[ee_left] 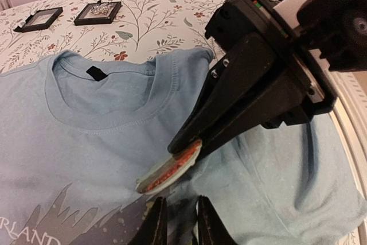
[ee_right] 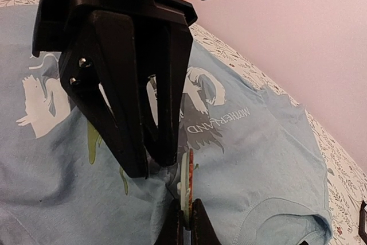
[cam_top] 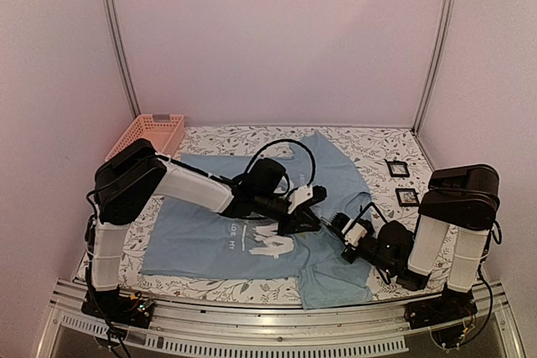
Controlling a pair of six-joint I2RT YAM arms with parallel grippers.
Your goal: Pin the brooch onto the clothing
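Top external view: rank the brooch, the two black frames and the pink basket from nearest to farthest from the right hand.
1. Brooch, pinched in the right hand itself.
2. Front black frame and rear black frame, back right; too close to call.
3. Pink basket, far back left corner.

The T-shirt (cam_top: pixel 189 236) is coloured light blue and is printed with white lettering over grey and yellow-green brush strokes. A small black label (ee_left: pixel 96 73) is seen inside its collar. The brooch (ee_left: pixel 172 170) is marked in orange-red with a pale rim. The tablecloth (ee_left: pixel 155 21) is patterned in white with grey-green leafy sprigs and small red flowers. The basket (cam_top: pixel 153 133) is tinted salmon pink. The square frames (ee_left: pixel 40 19) are edged in black. The left gripper (ee_right: pixel 155 167) and the right gripper (ee_left: pixel 186 144) are finished in black.
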